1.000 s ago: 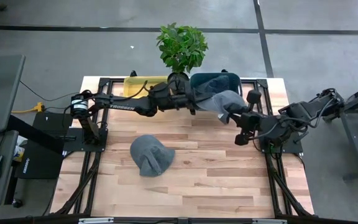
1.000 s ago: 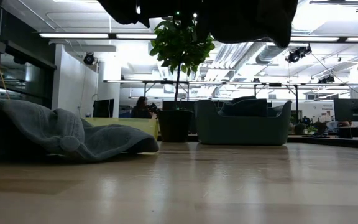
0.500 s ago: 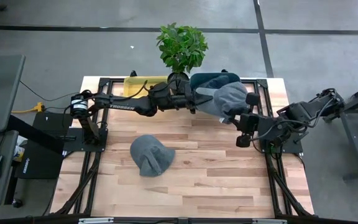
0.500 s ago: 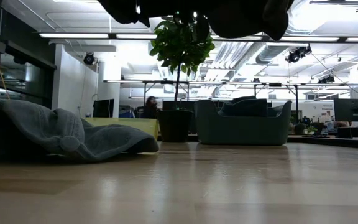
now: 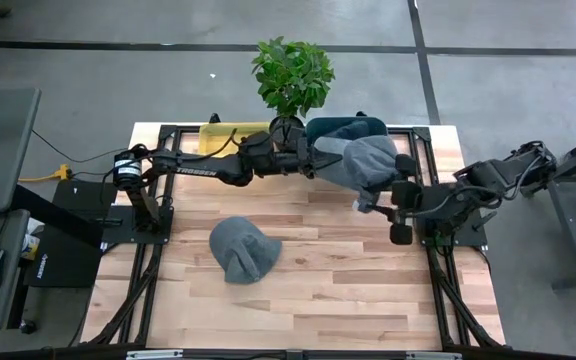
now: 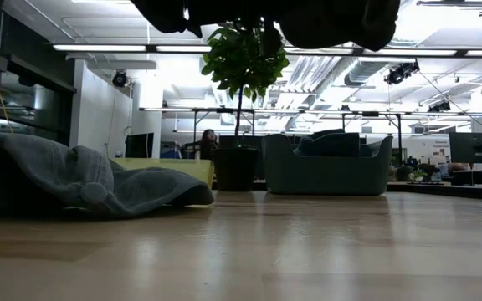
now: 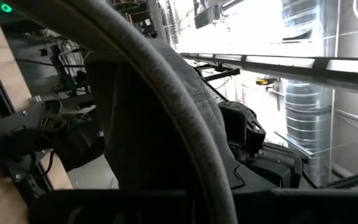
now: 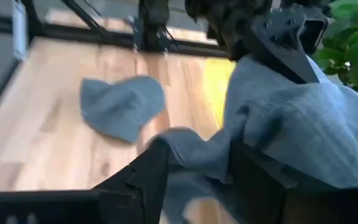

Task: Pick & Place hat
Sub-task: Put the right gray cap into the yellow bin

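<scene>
Left hand [image 5: 320, 160] is closed on a grey hat [image 5: 360, 160], holding it in the air at the rear of the tabletop [image 5: 318, 280], partly over a teal bin [image 5: 340, 126]. Right hand [image 5: 383, 205] sits just beside the hat's near edge with its fingers [image 8: 145, 177] parted; a fold of grey fabric lies between them, though contact cannot be confirmed. A second grey hat [image 5: 241, 248] lies flat on the wood, left of centre, well apart from both hands. A potted plant [image 5: 291, 75] and a yellow bin [image 5: 230, 135] stand at the rear edge.
</scene>
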`<state>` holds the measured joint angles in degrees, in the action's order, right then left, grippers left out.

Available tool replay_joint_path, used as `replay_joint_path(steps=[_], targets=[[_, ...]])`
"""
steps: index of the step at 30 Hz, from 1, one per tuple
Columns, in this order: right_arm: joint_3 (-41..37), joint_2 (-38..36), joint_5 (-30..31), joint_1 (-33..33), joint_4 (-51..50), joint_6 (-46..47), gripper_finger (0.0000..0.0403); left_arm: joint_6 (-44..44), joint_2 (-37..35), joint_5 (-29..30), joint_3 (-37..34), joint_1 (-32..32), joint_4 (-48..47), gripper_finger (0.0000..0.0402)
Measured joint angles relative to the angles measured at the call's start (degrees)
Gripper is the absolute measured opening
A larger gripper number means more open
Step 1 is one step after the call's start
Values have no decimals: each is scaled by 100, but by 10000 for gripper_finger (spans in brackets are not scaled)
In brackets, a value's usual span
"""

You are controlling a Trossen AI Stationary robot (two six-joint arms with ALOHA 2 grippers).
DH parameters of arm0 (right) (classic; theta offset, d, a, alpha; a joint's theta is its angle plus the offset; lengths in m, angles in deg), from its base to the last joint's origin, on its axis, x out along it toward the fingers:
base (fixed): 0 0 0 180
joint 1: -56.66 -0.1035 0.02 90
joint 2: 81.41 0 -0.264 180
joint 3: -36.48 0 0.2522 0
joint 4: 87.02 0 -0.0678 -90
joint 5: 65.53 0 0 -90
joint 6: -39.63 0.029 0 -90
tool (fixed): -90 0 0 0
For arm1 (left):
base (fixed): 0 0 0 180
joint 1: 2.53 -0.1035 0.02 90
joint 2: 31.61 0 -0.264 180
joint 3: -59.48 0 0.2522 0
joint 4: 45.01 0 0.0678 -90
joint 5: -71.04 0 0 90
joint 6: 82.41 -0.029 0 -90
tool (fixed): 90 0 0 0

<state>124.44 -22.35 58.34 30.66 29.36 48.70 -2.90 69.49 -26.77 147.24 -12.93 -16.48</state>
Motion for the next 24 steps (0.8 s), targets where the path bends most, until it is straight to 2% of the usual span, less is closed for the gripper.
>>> replay_joint_path(steps=[9,21,24], targets=[[11,-621,-320,-5,163,148,198,-311,-57,-395,-7,-177,18,4],[11,-1454,-127,-3,65,422,185,-728,-61,-1436,-7,-233,123,4],[11,-1627,-69,0,41,435,178,-734,-163,-1461,-44,-233,8,4]])
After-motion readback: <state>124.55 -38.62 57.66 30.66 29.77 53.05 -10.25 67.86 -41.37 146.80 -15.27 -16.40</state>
